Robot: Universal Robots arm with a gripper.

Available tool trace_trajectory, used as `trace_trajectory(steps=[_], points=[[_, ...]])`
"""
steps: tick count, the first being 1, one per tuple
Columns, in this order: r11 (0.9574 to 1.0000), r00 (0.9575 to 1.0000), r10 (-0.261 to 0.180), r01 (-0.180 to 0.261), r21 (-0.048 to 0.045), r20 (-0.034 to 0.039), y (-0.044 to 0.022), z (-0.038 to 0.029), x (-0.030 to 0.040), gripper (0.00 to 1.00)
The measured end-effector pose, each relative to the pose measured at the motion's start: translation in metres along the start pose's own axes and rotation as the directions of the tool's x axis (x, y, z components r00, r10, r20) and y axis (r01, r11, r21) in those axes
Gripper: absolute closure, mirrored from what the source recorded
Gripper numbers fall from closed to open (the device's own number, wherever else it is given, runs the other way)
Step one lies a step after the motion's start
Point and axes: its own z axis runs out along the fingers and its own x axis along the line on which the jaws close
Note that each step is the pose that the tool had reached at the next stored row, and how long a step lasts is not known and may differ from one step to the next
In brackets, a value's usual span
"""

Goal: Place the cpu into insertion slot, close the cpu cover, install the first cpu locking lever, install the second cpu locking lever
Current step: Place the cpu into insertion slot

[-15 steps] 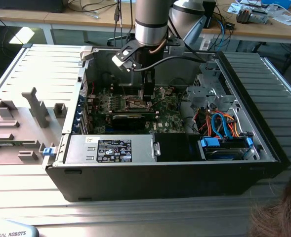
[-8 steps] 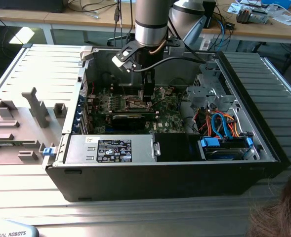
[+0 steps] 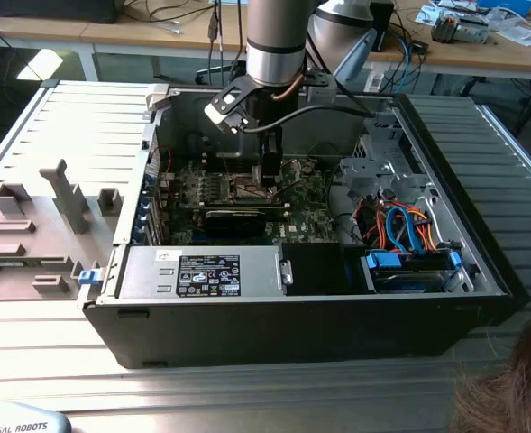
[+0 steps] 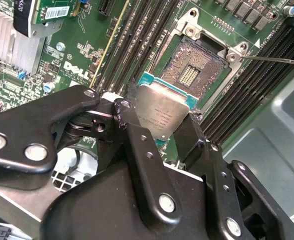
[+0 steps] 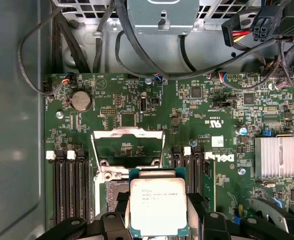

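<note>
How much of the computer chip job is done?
Nothing is finished yet. The tool holds the cpu close by the insertion slot, which is bare, with its contacts showing. The cpu cover stands open, so seating the chip, closing up and both locking steps remain.

1. The black metal hand is clamped on two opposite edges of the small square silver-topped cpu.
2. The chip's tilted, right next to the square dark metal-rimmed insertion slot. It's not in it, and the contacts are bare.
</note>
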Motion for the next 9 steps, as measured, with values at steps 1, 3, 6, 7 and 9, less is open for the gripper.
trace_trajectory(steps=[1,3,6,7,9], points=[[1.0,1.0,0.0,0.0,0.0,0.0,0.0,0.0002,0.0,0.46],[1.0,1.0,0.0,0.0,0.0,0.0,0.0,0.0006,0.0,0.46],[1.0,1.0,0.0,0.0,0.0,-0.0001,0.0,0.0015,0.0001,0.46],[1.0,1.0,0.0,0.0,0.0,0.0,-0.0001,0.0017,0.0001,0.46],[1.0,1.0,0.0,0.0,0.0,0.0,-0.0001,0.0021,0.0001,0.46]])
